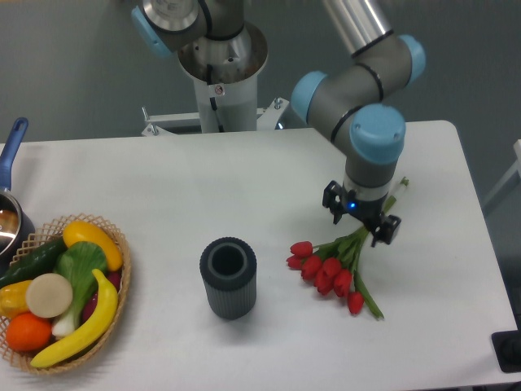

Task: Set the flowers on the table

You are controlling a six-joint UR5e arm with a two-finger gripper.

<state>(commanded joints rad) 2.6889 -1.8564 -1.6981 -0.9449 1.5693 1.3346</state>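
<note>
Table (244, 179): white, matte, rounded corners, takes up most of the view. Grey wall or floor behind it; the arm's base column stands at the far edge.

Arm: 1 grey arm with blue joint caps reaches in from the upper middle and bends down over the right half of the table, wrist pointing straight down. That posture suits a top-down set-down or release.

Basket (122, 281): wicker, at the near left edge, filled with plastic produce (banana, orange, cucumber, greens). Well apart from the work area, so likely just clutter. A pot with a blue handle (15, 142) is cut off by the left border.

Dark cylinder (229, 278): ribbed, upright, open mouth, near centre front. Sits just left of the flowers, not touching them.

Flowers (330, 273): red tulip buds fanned low toward the cylinder, green stems running up and right beneath the wrist. Buds appear to lie on the tabletop; the bunch looks nearly flat.

Gripper (362, 220): directly over the stems, 2 dark fingers straddling them. The fingers are parted.

Judgement: placement is at or near done; remaining is a straight lift so the stems do not drag.
</note>
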